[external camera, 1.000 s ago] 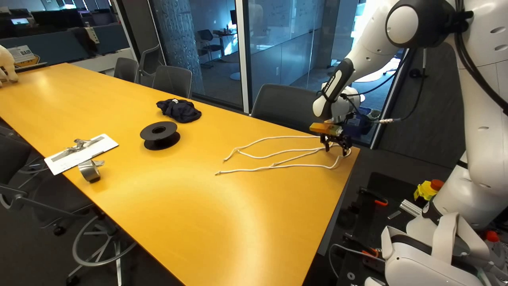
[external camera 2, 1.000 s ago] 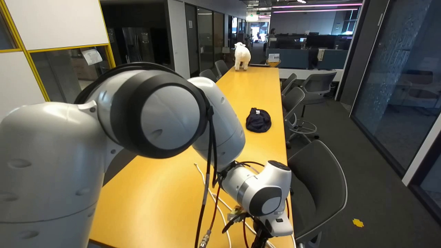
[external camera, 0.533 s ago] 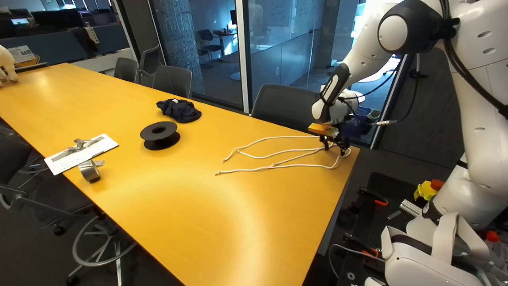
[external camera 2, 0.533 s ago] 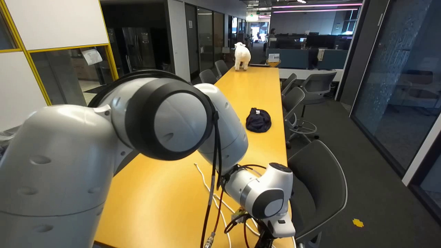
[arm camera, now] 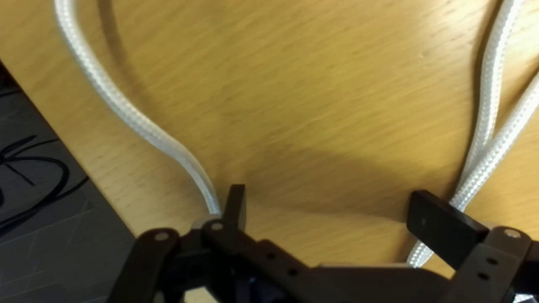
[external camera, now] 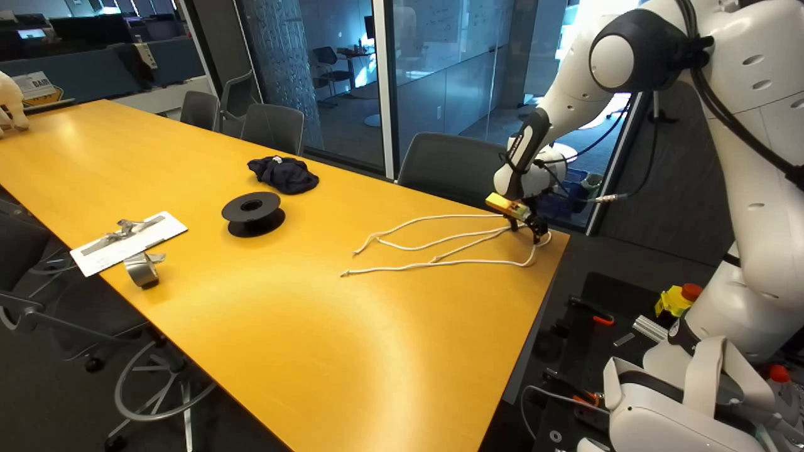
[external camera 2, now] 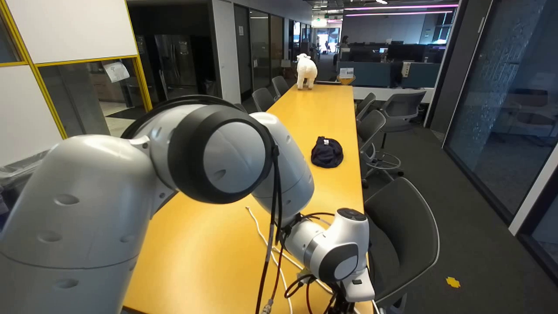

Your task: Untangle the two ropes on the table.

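Two whitish ropes lie on the yellow-orange table [external camera: 352, 351]. In an exterior view, one upper stretch of rope [external camera: 440, 217] and one lower stretch of rope [external camera: 383, 269] run towards the table's near corner, where they meet under my gripper [external camera: 526, 233]. In the wrist view, my gripper [arm camera: 328, 202] is open, low over the table, with bare wood between the fingers. A single rope [arm camera: 126, 111] passes outside the left finger. Two strands of rope [arm camera: 490, 80] cross and run behind the right finger. The crossing beneath the gripper is hidden.
A black spool [external camera: 253, 215], a dark cloth cap [external camera: 284, 174], a tape roll [external camera: 142, 270] and a white strip with small items [external camera: 129, 243] lie farther along the table. A chair [external camera 2: 405, 244] stands beside the gripper's table edge. The table edge shows close by in the wrist view.
The arm's elbow has lowered and shifted over the table. My gripper has tilted and lowered slightly by the corner. The rope bend beside it looks slightly shifted; the free ends have not moved.
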{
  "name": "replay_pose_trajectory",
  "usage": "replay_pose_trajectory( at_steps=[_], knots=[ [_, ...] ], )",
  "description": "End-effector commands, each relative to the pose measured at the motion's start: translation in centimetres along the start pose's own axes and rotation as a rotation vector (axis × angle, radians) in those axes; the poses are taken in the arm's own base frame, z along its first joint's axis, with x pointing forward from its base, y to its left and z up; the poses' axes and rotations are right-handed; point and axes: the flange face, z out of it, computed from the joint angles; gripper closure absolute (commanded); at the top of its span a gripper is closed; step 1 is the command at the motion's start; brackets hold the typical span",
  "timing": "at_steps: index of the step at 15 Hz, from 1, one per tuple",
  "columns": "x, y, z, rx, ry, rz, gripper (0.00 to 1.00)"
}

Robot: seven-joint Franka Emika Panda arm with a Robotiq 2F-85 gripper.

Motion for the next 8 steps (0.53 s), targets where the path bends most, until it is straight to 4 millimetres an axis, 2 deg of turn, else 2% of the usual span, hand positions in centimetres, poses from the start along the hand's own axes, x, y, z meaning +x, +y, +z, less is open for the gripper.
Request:
replay_pose_trajectory(
  at_steps=[1,8],
  knots=[
    [0.13,-0.46,-0.42,0.084,0.062,0.039,0.00],
    [-0.35,-0.33,-1.14,0.182,0.135,0.060,0.00]
  ],
)
